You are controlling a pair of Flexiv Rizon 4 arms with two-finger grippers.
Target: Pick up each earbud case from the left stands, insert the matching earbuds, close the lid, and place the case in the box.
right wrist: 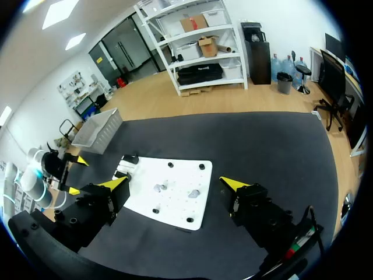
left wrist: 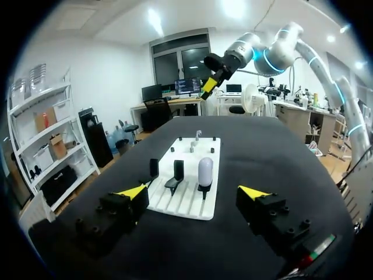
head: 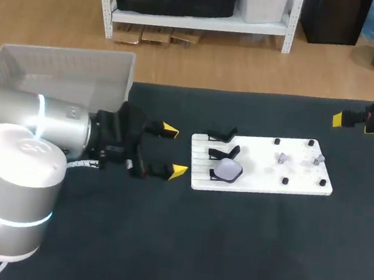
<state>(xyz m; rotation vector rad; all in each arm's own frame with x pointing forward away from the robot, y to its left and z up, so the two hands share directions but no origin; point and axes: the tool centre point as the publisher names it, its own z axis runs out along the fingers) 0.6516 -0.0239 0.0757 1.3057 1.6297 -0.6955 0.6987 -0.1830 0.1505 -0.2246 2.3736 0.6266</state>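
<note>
— What takes up the most room?
— The black-covered table (head: 241,256), then my silver left arm (head: 31,128), coming in from the left. At the table's far left corner stands a translucent grey plastic box (head: 68,54).
— And the work itself?
— A flat white board (head: 301,181) lies mid-table. Its left end carries three black stands (head: 223,133), and the nearest one holds a white rounded earbud case (head: 228,168). It is not in the box. Two small pale earbuds (head: 284,157) lie on the board's right half among short black pegs (head: 284,181).
— The hands?
— The left gripper (head: 174,152) is just left of the board, level with the stands. Its fingers are spread wide and grasp nothing. The right gripper (head: 356,123) is far to the right, well apart from the board and half cut off in the head view.
— Which views add to that?
— Its own wrist view shows both yellow tips far apart, nothing held, with the board below. The left wrist view shows that gripper raised high over the table, and the case standing upright on its stand.
— Any writing?
— A white strip (head: 83,163) on the left wrist bears marks too small to read.
</note>
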